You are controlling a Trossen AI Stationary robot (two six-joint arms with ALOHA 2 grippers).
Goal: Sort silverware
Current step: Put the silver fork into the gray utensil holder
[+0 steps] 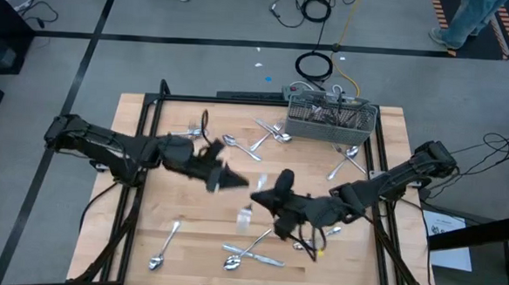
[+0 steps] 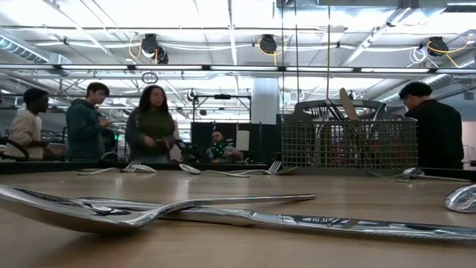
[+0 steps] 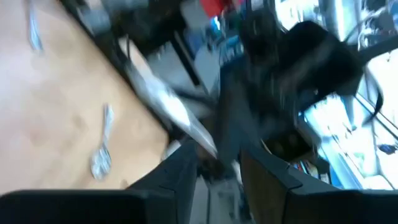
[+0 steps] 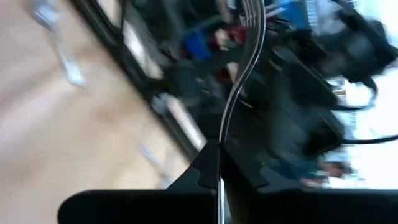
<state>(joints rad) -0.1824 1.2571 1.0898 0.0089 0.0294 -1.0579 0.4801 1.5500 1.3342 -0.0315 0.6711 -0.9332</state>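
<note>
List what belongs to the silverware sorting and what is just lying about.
Job: loose silverware; fork clamped in the right tool; left tool, open; wire basket.
Lying about: cable coil on the floor; people in the background.

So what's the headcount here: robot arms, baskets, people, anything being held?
Robot arms: 2 (left gripper, right gripper)
Mesh basket: 1
Fork held in the right gripper: 1
People behind the table: 5
Total: 9
</note>
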